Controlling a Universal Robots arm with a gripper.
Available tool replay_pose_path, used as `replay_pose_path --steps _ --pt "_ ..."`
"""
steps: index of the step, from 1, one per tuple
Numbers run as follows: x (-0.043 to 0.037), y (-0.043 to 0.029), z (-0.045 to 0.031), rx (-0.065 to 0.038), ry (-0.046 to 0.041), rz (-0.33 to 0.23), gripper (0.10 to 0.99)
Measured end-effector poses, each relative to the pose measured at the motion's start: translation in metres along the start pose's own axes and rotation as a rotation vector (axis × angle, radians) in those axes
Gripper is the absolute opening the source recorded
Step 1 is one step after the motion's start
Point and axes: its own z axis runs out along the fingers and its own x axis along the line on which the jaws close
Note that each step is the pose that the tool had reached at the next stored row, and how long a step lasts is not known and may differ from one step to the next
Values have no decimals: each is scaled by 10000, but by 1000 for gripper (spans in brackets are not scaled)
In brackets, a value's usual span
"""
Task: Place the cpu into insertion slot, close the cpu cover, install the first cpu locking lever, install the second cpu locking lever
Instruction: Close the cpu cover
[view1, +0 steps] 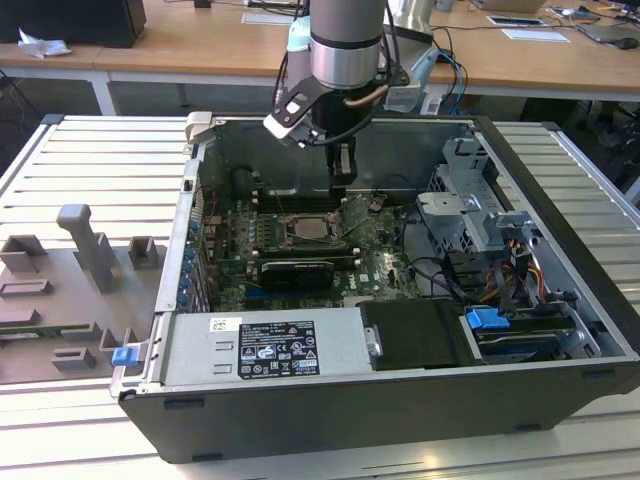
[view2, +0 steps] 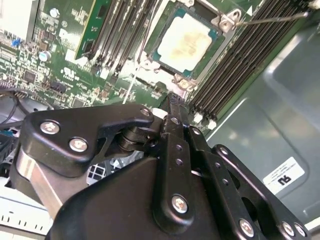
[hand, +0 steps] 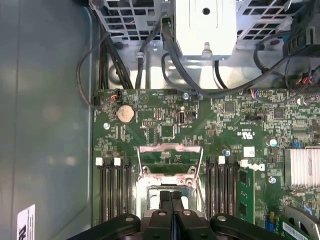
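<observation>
Exterior view: the gripper (view1: 340, 190) hangs inside the open computer case (view1: 560, 230), just above the insertion slot (view1: 290, 226). Second wrist view: the cpu (view2: 190, 42) sits in the slot, uncovered. First wrist view: fingers (hand: 165, 200) pressed together, empty; cpu cover (hand: 170, 148) flipped up.

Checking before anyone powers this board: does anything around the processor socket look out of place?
Yes: the cpu cover stands flipped open off the insertion slot, leaving the cpu bare in it, its face yellowish-stained. A thin locking lever sticks out unlatched.
</observation>
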Motion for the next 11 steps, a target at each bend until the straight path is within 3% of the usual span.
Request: replay_pose_path --steps 4,6,9,11 --pt "1 125 2 20 -3 -1 106" --pt "1 138 -10 28 -1 0 106" --pt "2 279 -2 63 0 0 106" --pt "2 309 17 63 -1 -2 106"
